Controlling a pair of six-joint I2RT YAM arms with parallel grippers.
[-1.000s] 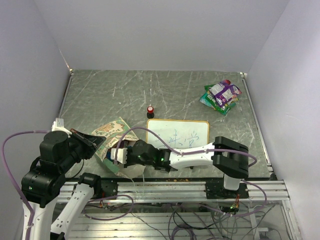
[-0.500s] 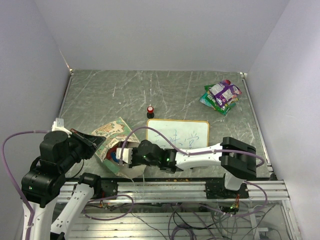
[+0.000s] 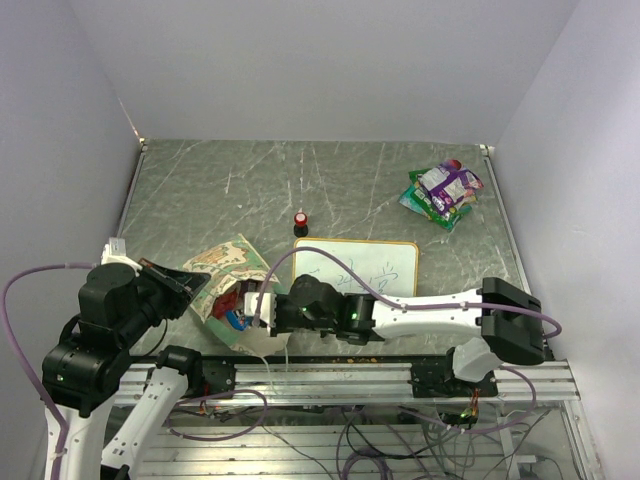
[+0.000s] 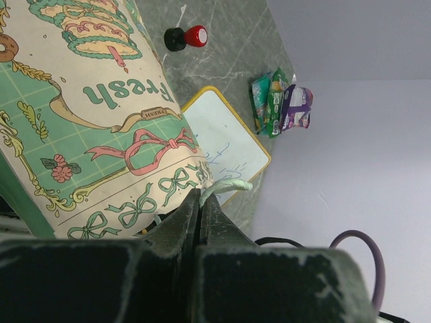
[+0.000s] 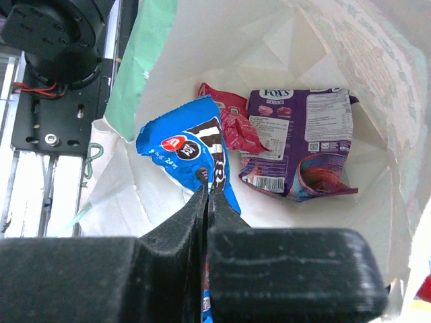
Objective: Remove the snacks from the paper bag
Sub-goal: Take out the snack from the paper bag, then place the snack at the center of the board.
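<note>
right tool (image 5: 205, 193) pinching blue packet (image 5: 176, 149), left tool (image 4: 200, 196) gripping paper bag (image 4: 101, 134)

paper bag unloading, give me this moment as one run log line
left gripper: shut on paper bag | right gripper: shut on blue packet inside bag | in bag: red packet, purple packet

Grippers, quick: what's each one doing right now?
Left gripper: closed on the handle of the bag.
Right gripper: closed on the blue packet, inside the bag.
</note>
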